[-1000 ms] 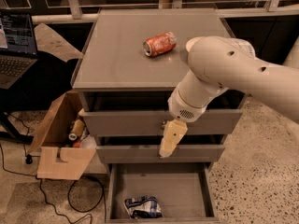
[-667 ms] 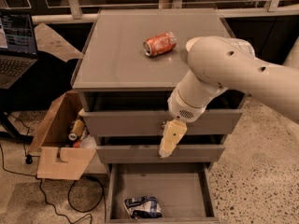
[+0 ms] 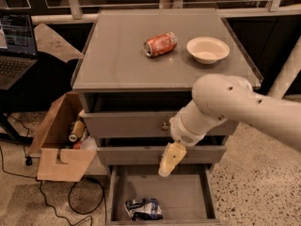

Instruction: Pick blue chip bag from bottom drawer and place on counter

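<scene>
I'm seeing the blue chip bag (image 3: 144,209) lying front-left in the open bottom drawer (image 3: 188,197), whose front is being cut off. The gripper (image 3: 170,160) is hanging below the counter's (image 3: 117,65) front edge; I cannot tell how its jaws are standing.

no legible txt on soda can (image 3: 160,44), blue chip bag (image 3: 143,209), laptop (image 3: 16,41), tool (image 3: 165,170) above bottom drawer (image 3: 188,194)

My white arm (image 3: 268,117) lay across the right side of the camera view, rising from the edge to a rounded elbow (image 3: 216,91). From there my short forearm (image 3: 203,114) turned down and toward the view's left, into a ribbed wrist (image 3: 187,130). My cream-coloured gripper (image 3: 170,160) hung just below that wrist, pointing down at a slight tilt, in the lower middle of the view.
</scene>
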Robot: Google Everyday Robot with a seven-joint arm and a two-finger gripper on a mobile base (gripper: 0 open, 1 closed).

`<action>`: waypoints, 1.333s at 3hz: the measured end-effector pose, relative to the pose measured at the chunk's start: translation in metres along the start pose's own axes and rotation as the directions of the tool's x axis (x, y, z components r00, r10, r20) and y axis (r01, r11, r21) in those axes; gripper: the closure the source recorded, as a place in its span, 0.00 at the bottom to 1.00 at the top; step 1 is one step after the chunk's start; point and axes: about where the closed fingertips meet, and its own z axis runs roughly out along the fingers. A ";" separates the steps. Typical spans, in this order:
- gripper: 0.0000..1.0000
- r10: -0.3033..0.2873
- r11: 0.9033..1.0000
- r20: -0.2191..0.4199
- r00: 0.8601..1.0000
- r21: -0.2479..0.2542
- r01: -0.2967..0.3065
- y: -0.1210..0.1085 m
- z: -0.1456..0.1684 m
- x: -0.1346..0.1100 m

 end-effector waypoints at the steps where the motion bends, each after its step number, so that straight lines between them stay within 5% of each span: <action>1: 0.00 0.060 0.998 0.014 0.998 -0.020 -0.060 0.008 0.044 0.027; 4: 0.00 0.112 0.986 0.016 0.994 -0.128 -0.109 0.028 0.163 0.068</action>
